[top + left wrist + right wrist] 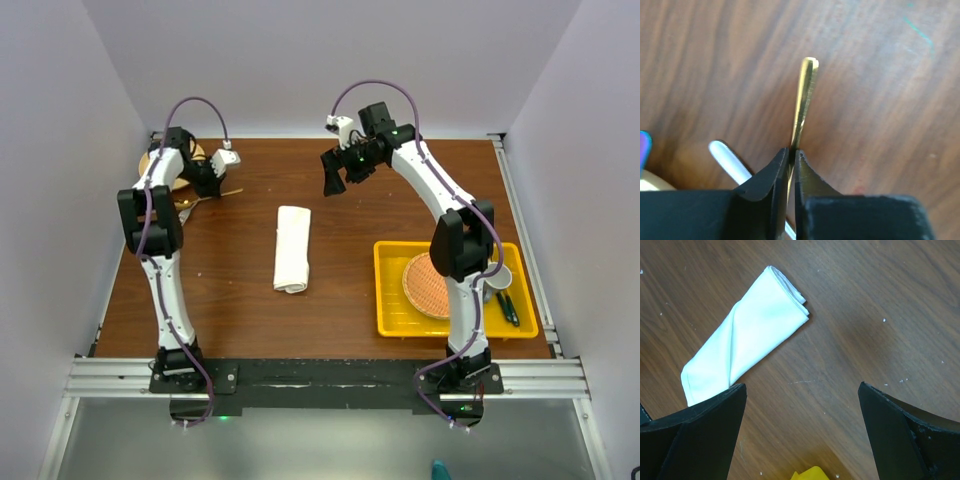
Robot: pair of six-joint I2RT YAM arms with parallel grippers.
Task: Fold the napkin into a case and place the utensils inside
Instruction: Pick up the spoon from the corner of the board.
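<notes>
- Left hand [791,154]: low at the table's [230,295] far-left corner, pinching the gold utensil [805,95] edge-on.
- Right hand [801,387]: raised far-centre, jaws wide.
- Case [292,249]: flat mid-table, between the arms.
- Yellow tray [390,300]: right side, carrying the woven mat [425,285].

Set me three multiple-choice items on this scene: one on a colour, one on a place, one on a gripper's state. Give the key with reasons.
1. The tray holding the woven mat is:
A. red
B. yellow
C. blue

2. The folded napkin lies:
A. on the table between the two arms
B. in the tray
C. over the mat

3. The left gripper is:
A. open wide
B. shut on the napkin
C. shut on a gold utensil

Key:
1 B, the top view shows a yellow tray at the right.
2 A, the napkin rests on bare wood, apart from the tray.
3 C, the left wrist view shows its jaws pinching the gold handle.
</notes>
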